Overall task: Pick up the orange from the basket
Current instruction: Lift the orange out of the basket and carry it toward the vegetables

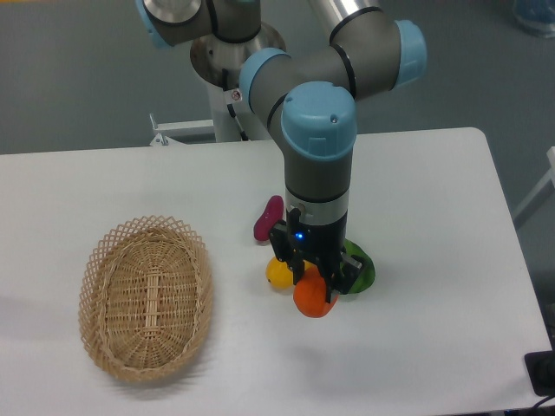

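Note:
The orange [309,302] is small, round and bright orange. It sits between the fingers of my gripper [314,290], which points straight down and is shut on it. The orange is right of the basket, outside it, and hangs well above the table. The basket [146,298] is an oval of light tan wicker at the left of the table, with nothing in it.
A yellow fruit [278,275] lies just left of the gripper. A green vegetable [359,269] lies just right of it, partly hidden by the fingers. A magenta elongated piece [268,218] lies behind. The white table [434,199] ends at the right and back.

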Tool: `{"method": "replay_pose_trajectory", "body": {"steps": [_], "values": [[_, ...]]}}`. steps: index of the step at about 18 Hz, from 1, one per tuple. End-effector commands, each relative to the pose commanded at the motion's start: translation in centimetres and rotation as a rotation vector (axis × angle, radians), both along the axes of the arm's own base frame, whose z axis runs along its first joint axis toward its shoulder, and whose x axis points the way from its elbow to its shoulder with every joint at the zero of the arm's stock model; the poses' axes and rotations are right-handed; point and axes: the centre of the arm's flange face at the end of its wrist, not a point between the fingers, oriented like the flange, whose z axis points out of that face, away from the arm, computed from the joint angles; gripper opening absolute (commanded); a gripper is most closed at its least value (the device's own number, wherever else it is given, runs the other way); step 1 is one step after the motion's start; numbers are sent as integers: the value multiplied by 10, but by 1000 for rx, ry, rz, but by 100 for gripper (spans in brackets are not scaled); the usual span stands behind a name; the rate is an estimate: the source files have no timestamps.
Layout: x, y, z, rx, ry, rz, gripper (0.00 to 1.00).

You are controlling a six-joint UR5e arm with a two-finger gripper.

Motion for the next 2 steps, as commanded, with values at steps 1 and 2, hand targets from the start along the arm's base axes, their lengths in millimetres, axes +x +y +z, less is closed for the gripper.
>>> {"method": "replay_pose_trajectory", "body": {"steps": [1,2], "values": [[1,0,-2,-2,-2,-2,45],[1,0,-2,-2,-2,-2,45]]}}
